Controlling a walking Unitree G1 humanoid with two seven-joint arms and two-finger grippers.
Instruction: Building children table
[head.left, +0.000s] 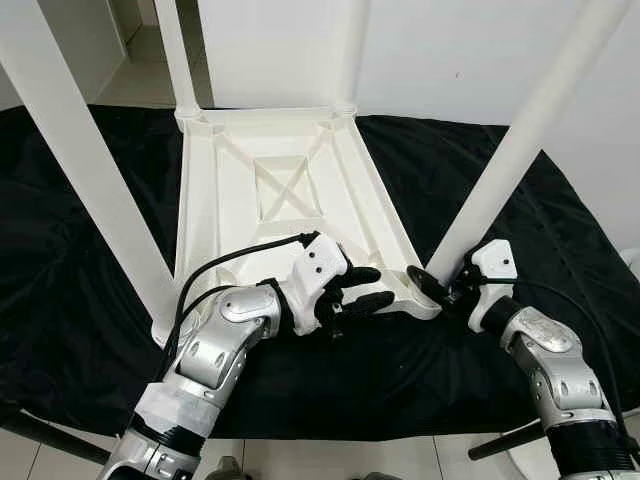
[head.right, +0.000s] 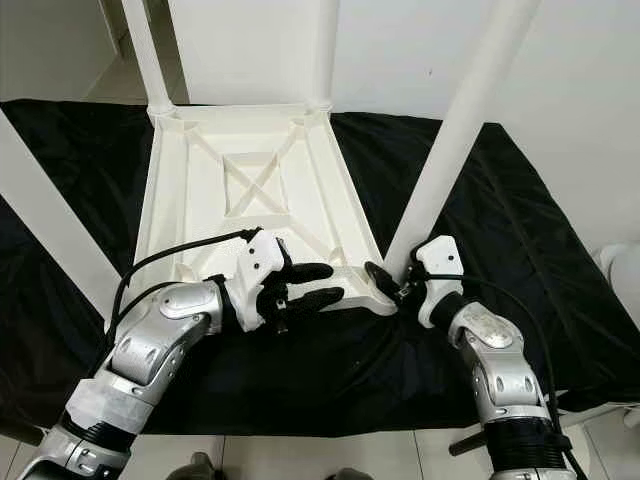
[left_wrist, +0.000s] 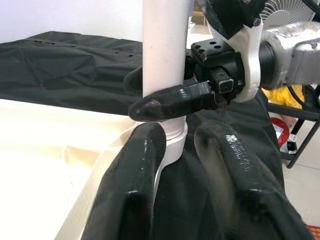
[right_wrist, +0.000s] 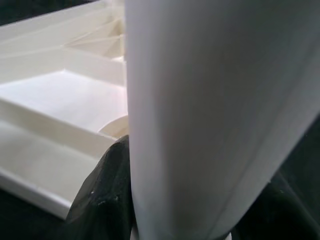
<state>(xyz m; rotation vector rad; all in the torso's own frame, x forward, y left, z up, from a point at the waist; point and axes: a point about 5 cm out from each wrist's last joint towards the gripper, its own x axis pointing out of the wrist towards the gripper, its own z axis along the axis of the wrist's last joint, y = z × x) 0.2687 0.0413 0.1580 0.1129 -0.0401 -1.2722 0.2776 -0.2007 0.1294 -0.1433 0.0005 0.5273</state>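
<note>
Table top (head.left: 290, 190), white plastic and inverted, lies ribbed underside up on a black cloth (head.left: 80, 260) spread over the supporting surface; I cannot tell what lies beneath the cloth. I count four white legs rising from its corners: two at the far corners, one at the near left corner (head.left: 80, 170), and one at the near right corner (head.left: 520, 140), which leans outward to the right as it rises. My right pincer (head.left: 440, 285) is at the base of that near right leg, just above the corner socket, and the left wrist view shows its black fingers (left_wrist: 172, 100) closed round the tube from either side. The right wrist view confirms this, with the white leg (right_wrist: 215, 120) pressed close to the lens and a black finger (right_wrist: 105, 195) against it. My left pincer (head.left: 365, 290) sits at the near edge of the table top, just left of the same corner, its two fingers (left_wrist: 130, 180) parted, pointing at the socket, gripping nothing that I can see. The two pincers are near each other, not touching. A pale tiled floor (head.left: 330, 460) shows along the near edge of the cloth.
</note>
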